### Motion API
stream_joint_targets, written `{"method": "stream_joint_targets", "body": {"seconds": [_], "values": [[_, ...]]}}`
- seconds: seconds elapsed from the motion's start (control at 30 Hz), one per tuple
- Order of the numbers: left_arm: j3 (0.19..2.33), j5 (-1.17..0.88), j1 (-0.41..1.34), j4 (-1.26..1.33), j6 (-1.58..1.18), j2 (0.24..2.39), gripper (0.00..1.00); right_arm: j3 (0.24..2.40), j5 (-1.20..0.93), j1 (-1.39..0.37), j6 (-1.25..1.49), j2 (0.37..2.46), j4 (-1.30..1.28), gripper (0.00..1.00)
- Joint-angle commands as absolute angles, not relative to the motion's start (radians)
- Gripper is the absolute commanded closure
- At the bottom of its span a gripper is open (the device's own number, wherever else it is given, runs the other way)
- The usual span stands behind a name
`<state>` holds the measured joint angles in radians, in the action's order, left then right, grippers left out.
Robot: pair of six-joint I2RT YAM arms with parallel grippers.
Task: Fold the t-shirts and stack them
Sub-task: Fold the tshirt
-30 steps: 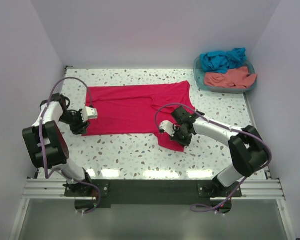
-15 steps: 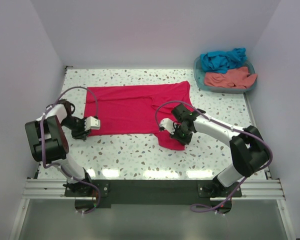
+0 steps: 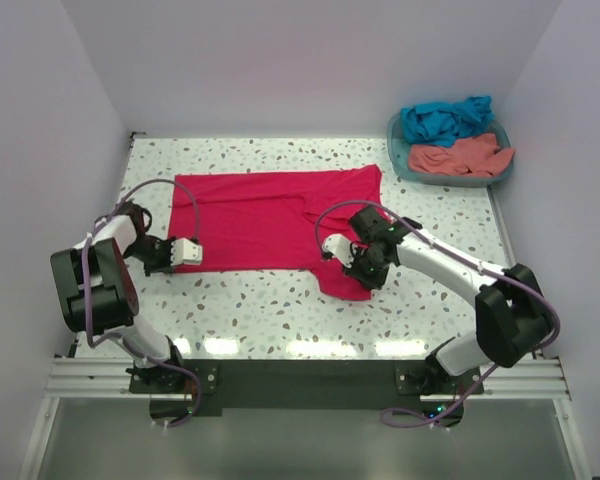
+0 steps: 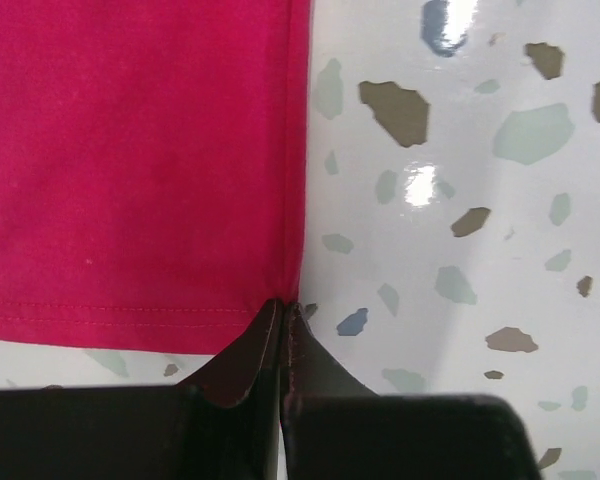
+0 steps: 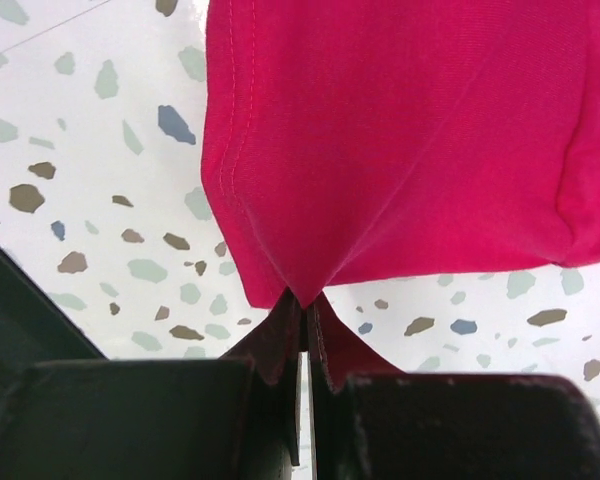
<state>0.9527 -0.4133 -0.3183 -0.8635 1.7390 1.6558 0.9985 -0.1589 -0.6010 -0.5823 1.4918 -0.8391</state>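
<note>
The crimson-pink t-shirt [image 3: 265,215] lies spread on the speckled table. My left gripper [image 3: 173,255] is shut on its near left hem corner [image 4: 280,295]. My right gripper [image 3: 358,268] is shut on the near right sleeve [image 5: 380,150], which bunches up into the jaws and lifts a little. The teal-blue t-shirt [image 3: 445,118] and the salmon-coral t-shirt [image 3: 460,156] lie crumpled in the basket at the far right.
The teal plastic basket [image 3: 399,160] stands at the table's far right corner. White walls close in the left, back and right. Bare speckled table [image 3: 250,305] lies between the shirt and the near rail.
My left gripper has lowered onto the shirt at the near hem corner. My right gripper has shifted slightly, still holding the sleeve.
</note>
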Motion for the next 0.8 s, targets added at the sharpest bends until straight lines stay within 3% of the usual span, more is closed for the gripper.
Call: {"method": "stream_joint_targets", "body": {"seconds": [0.0,0.27,0.77], "values": [[0.930,-0.417,-0.318,-0.946,1.784,1.615,1.00,1.022,-0.196,-0.600,-0.548,1.418,-0.893,1.00],[1.015,-0.483,-0.348,-1.040,1.773,1.560,1.00,1.057,-0.172,-0.592,-0.557,1.347,-0.926,1.00],[1.308,-0.636,-0.353,-1.123,1.695,1.726,1.00,1.411,-0.160,-0.465,-0.774,1.629,-1.060,1.00]]}}
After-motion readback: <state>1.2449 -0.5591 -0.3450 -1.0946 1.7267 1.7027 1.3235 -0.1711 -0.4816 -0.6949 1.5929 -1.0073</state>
